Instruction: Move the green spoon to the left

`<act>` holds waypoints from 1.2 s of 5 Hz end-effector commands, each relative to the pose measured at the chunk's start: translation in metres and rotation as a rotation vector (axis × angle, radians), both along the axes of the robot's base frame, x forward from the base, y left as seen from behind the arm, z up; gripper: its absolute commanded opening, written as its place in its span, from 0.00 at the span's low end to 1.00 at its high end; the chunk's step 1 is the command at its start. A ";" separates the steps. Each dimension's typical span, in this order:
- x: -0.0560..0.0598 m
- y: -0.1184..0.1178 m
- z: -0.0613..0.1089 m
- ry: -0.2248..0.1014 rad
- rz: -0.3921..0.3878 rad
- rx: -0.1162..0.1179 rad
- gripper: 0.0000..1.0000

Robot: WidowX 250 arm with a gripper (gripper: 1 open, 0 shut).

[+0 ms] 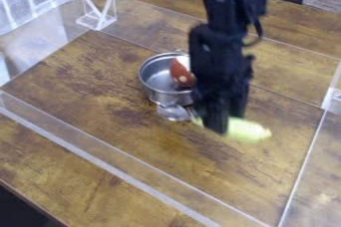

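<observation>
1. The tool (217, 121) pinches the green spoon (242, 128) by its handle, lifted just beside the steel pot (166, 94).
2. The picture is blurred by motion; a hasty swing could slip the spoon loose or knock its bowl against the pot.

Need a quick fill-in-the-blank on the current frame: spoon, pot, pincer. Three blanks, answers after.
1. The pincer is shut on the handle of the green ____.
2. The green spoon is ____ the wooden table, not resting on it.
3. The steel pot holds a toy mushroom with a ____ cap.

Answers: spoon; above; red
</observation>
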State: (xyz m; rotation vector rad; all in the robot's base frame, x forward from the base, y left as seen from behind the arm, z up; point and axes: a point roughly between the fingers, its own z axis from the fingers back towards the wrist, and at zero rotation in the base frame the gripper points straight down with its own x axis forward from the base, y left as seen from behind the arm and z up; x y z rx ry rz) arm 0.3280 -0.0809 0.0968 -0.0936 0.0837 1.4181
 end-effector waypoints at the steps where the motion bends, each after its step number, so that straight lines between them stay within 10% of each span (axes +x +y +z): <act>1: 0.001 0.020 0.053 -0.139 0.066 -0.002 0.00; 6: -0.029 0.079 0.061 -0.215 0.233 0.054 0.00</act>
